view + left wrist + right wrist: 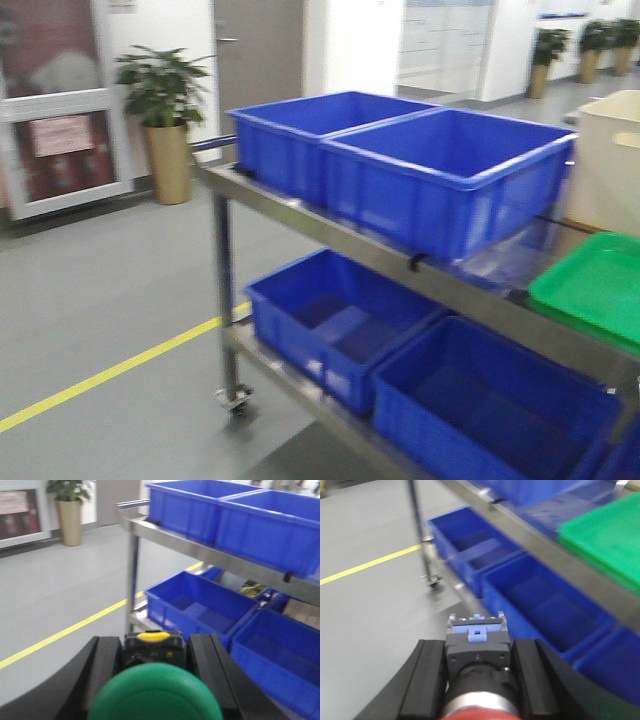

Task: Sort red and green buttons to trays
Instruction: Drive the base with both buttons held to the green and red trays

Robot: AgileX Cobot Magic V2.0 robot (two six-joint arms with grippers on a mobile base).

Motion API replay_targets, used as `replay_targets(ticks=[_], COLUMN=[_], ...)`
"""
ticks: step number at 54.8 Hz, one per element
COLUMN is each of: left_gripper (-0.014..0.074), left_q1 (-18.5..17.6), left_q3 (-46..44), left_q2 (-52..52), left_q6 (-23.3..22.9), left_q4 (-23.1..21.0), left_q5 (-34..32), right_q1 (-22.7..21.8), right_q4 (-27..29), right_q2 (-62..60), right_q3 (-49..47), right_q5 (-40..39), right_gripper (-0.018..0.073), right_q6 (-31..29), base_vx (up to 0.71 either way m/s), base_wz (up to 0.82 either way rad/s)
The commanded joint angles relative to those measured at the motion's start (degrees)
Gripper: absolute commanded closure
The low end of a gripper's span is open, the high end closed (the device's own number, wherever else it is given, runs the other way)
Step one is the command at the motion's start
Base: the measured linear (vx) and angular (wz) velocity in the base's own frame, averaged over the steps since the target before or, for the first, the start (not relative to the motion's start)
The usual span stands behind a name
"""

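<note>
In the left wrist view my left gripper (pixel 155 652) is shut on a green button (pixel 156 692); its glossy green cap faces the camera and its dark body with a yellow tab sits between the black fingers (pixel 102 667). In the right wrist view my right gripper (pixel 478 650) is shut on a red button (pixel 478 677); its dark body with a blue end block sits between the fingers (pixel 527 672), and a sliver of red cap shows at the bottom edge. The green tray (pixel 598 285) lies on the cart's top shelf at the right; it also shows in the right wrist view (pixel 605 532). The red tray is out of view.
A steel wheeled cart (pixel 225 300) carries two deep blue crates (pixel 440 170) on top and more blue crates (pixel 340 320) below. A cream tub (pixel 612 160) stands behind the green tray. A yellow floor line (pixel 110 375) and a potted plant (pixel 165 110) are at the left.
</note>
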Motion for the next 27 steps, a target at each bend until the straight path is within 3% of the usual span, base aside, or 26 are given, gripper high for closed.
replay_targets(ticks=[1,27], left_gripper=[0.0599,0.0599], left_q1=[-0.44,-0.44], left_q3=[-1.99,-1.99], left_q2=[-0.17,-0.17], left_q6=[0.00,0.00], left_q4=[0.22,0.22], left_q5=[-4.84,-4.84], right_q1=[-0.05,-0.05], right_q4=[-0.80,-0.80], right_q2=[-0.20,-0.20], right_q3=[-1.68,-1.68], right_q5=[-4.77,-4.77], right_gripper=[0.0568,0.0568], right_q6=[0.01,0.01], base_vx=[0.41,0.37], base_wz=[-0.70,-0.65])
